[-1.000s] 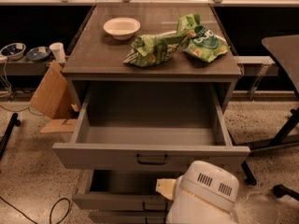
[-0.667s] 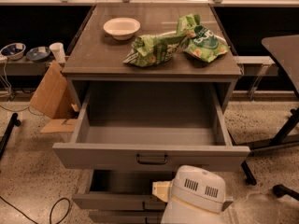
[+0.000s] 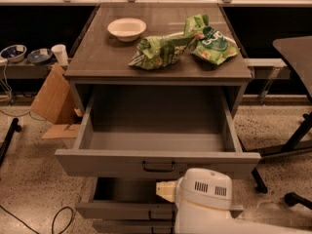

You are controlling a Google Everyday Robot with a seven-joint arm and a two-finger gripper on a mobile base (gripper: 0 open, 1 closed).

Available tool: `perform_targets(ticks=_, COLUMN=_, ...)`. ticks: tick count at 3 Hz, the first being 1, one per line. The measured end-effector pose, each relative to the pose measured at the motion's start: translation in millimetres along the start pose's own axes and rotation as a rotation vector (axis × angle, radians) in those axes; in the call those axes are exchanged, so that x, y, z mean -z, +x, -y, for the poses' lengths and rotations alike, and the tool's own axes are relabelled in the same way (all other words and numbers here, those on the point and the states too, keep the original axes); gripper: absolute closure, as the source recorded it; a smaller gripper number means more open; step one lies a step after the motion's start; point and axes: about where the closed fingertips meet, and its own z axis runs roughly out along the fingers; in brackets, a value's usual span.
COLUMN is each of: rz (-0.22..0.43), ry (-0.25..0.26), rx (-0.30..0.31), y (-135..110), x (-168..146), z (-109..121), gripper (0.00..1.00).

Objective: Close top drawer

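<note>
The top drawer (image 3: pixel 156 163) of the grey cabinet is pulled far out, and its deep box is empty. Its front panel faces me, with a dark bail handle (image 3: pixel 158 167) at centre. My arm's white housing (image 3: pixel 204 195) rises from the bottom edge, right of centre, just below and in front of the drawer front. The gripper (image 3: pixel 165 190) shows as a cream part sticking out left of the housing, just under the handle and over the lower drawer. It does not visibly touch the drawer front.
A lower drawer (image 3: pixel 124 209) is also partly open. On the cabinet top lie a white bowl (image 3: pixel 126 28) and two green snack bags (image 3: pixel 163 50). Cardboard (image 3: pixel 52 99) leans at the left, a chair base (image 3: pixel 292 145) stands at the right, and a cable (image 3: pixel 61 218) lies on the floor.
My arm's white housing has shifted a little to the left along the drawer front. The top drawer has not moved.
</note>
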Motion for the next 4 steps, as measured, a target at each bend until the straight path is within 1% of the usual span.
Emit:
perform_targets(ticks=1, rz=-0.024, ry=0.037, rx=-0.009, y=20, x=-12, z=-3, gripper=0.00)
perform_targets(ticks=2, rz=-0.037, ry=0.080, rx=0.001, y=33, x=-27, z=-7, gripper=0.00)
perform_targets(ticks=3, rz=-0.038, ry=0.121, rx=0.021, y=39, x=-41, z=-11, gripper=0.00)
perform_targets(ticks=4, rz=-0.054, ry=0.146, rx=0.038, y=47, x=-45, z=-10, gripper=0.00)
